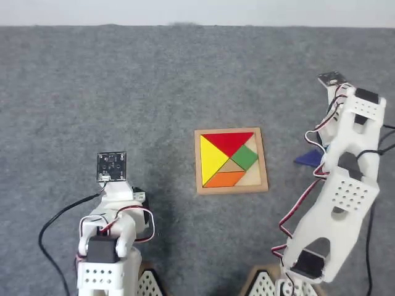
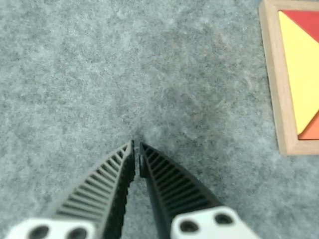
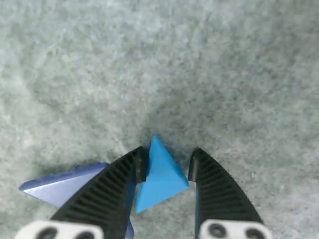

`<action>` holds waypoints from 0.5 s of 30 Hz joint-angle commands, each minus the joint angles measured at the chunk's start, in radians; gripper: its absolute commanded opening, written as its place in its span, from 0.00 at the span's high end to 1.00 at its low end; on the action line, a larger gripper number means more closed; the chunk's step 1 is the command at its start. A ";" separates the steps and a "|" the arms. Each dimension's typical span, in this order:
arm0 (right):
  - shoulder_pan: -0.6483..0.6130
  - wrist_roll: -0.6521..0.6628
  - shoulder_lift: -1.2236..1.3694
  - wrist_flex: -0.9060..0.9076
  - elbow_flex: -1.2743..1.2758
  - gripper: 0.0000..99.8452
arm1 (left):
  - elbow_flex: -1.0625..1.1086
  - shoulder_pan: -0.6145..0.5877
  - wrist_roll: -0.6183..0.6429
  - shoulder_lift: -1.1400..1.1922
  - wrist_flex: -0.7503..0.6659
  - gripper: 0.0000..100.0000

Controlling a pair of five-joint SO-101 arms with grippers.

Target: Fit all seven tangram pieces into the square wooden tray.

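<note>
Right claw [image 3: 169, 152] is sitting slightly open around the light blue triangle [image 3: 159, 177], one side touching it. Left claw [image 2: 136, 144] is hanging closed and empty near the tray [image 2: 273, 74].

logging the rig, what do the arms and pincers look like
The left arm and right arm are white perforated plastic with black motors and red, black and white cables. The left pincer and right pincer have black ribbed tapering fingers.

left of tray [image 1: 232, 189]: bare surface [image 1: 92, 92], room to pass
beyond tray: bare surface, open
right of tray: dark blue piece [image 1: 307, 158] and right arm [image 1: 345, 185] block
</note>
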 commanded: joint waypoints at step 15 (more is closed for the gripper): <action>0.061 -0.183 -0.168 0.163 0.018 0.75 | -0.012 -0.006 -0.011 -0.020 0.002 0.99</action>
